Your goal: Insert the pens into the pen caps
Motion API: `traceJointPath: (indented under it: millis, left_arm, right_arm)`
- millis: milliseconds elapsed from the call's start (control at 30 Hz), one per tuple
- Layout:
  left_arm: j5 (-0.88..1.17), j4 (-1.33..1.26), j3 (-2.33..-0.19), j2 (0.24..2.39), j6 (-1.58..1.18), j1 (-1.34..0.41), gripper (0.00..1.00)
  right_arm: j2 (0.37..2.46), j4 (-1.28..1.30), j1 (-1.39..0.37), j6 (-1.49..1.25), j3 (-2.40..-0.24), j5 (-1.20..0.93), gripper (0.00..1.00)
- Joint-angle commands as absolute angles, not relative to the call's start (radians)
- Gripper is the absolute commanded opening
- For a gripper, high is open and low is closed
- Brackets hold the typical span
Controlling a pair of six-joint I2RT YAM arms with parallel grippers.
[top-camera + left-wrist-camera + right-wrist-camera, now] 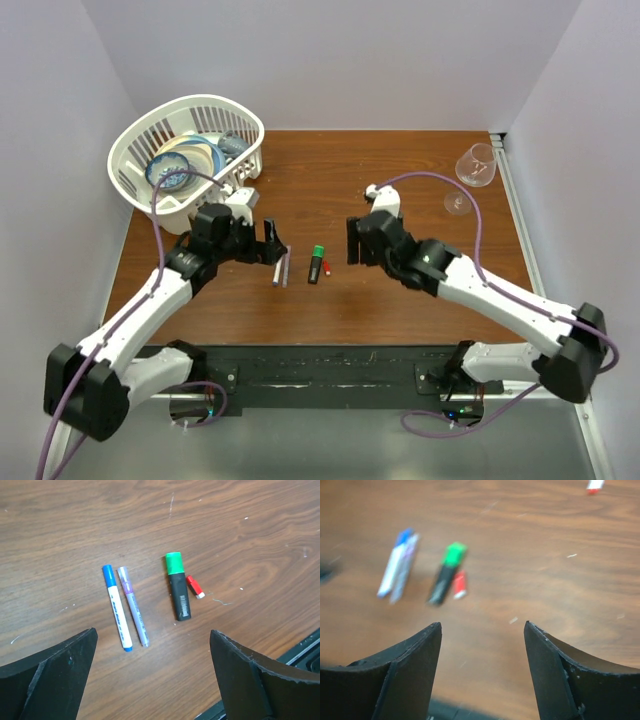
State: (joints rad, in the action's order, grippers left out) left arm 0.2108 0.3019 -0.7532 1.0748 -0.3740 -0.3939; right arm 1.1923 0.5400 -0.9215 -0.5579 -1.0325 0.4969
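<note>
Left gripper and right gripper flank the black marker, jaws spread and empty, likely readied for pickup. White pen and purple pen lie left of it; red cap just right.

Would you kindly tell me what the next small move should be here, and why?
Probably lower the right pincer toward the small red plastic cap. It lies loose on the wooden table beside the stubby black marker with the green end, on the right arm's side. Both the right pincer and the left pincer are open and empty.
</note>
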Motion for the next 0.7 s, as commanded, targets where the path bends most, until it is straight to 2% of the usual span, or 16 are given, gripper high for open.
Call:
traceJointPath:
  millis: [0,233,433,567,667]
  left_arm:
    - [0.206,0.256,-0.698,0.956,-0.348,-0.39,1.0]
    - [0.123,0.296,-0.686,0.861,-0.353,-0.391,1.0]
    - [0.09,0.295,-0.674,0.793,-0.331,-0.391,1.0]
    - [0.162,0.275,-0.666,0.795,-0.327,-0.39,1.0]
    - [0.184,0.288,-0.675,0.818,-0.327,-0.39,1.0]
  right_arm:
    - [1.33,0.45,-0.75,-0.459,-1.127,0.465,0.7]
    - [1.715,0.422,-0.551,-0.356,-1.376,0.529,0.64]
    - [2.033,0.511,-0.469,-0.336,-1.653,0.512,0.55]
    - [2.158,0.571,-0.42,-0.344,-1.796,0.474,0.5]
    - [2.19,0.571,-0.376,-0.342,-1.81,0.437,0.46]
